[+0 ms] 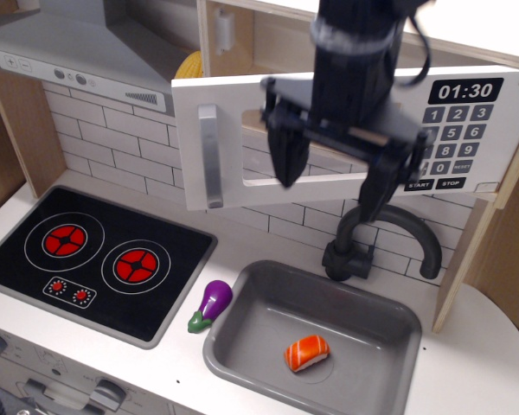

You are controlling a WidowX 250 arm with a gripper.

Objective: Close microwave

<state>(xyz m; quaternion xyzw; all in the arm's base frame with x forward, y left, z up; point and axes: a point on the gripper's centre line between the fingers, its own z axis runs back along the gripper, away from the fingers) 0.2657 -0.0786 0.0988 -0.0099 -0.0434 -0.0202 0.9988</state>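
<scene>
Countertop (242,251) under open microwave (233,112)

A white brick-patterned wall (112,147) is seen behind a white surface (484,363). Pale wooden side panels (17,130) are seen at the left and right edges. Even, soft light is cast throughout.
</scene>
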